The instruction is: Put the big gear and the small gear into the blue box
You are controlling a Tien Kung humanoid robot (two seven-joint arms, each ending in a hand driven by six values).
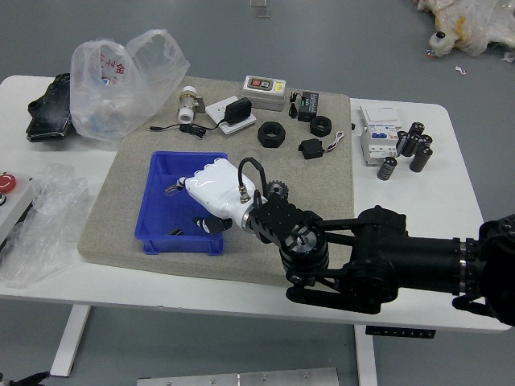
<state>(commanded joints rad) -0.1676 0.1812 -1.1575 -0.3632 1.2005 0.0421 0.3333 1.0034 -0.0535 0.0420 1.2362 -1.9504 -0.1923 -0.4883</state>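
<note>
Blue box (181, 245) holds a dark piece (175, 232), likely one gear, by its near edge; right hand (221, 190) open above, release seemingly done, next lifting away; left arm (30, 379) below desk's (161, 293) near-left corner

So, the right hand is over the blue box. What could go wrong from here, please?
The right hand reaches across the blue box's right wall; leaving, it could catch that wall and drag the box. Its fingertips appear close to the small clear piece inside and may knock it. The black cable loop at the wrist might snag something.
</note>
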